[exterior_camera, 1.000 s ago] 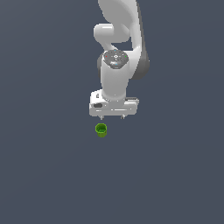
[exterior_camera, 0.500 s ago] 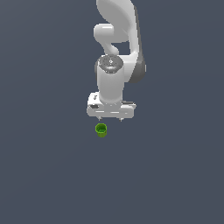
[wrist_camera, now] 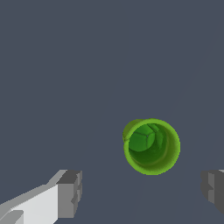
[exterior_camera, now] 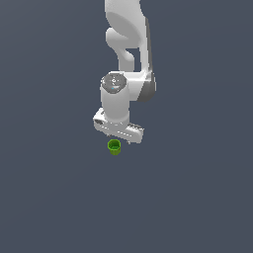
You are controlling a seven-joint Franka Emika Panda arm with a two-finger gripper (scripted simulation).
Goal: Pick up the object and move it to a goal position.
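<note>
The object (exterior_camera: pixel 114 147) is a tiny bright green cup standing upright on the dark grey floor, just in front of and below the white hand. In the wrist view the object (wrist_camera: pixel 151 146) shows its hollow top and darker inside. My gripper (exterior_camera: pixel 118 136) hangs above it, pointing down, open and holding nothing. The wrist view shows the gripper (wrist_camera: pixel 142 192) with one grey fingertip (wrist_camera: pixel 70 192) and the other (wrist_camera: pixel 213 189) spread wide apart. The cup lies a little beyond the line between them, not between the pads.
A plain dark grey floor (exterior_camera: pixel 197 197) fills both views. The white arm (exterior_camera: pixel 128 44) rises behind the gripper toward the top of the exterior view.
The hand has turned about its vertical axis and shifted slightly toward the exterior view's left, nearer the cup. The cup has not moved.
</note>
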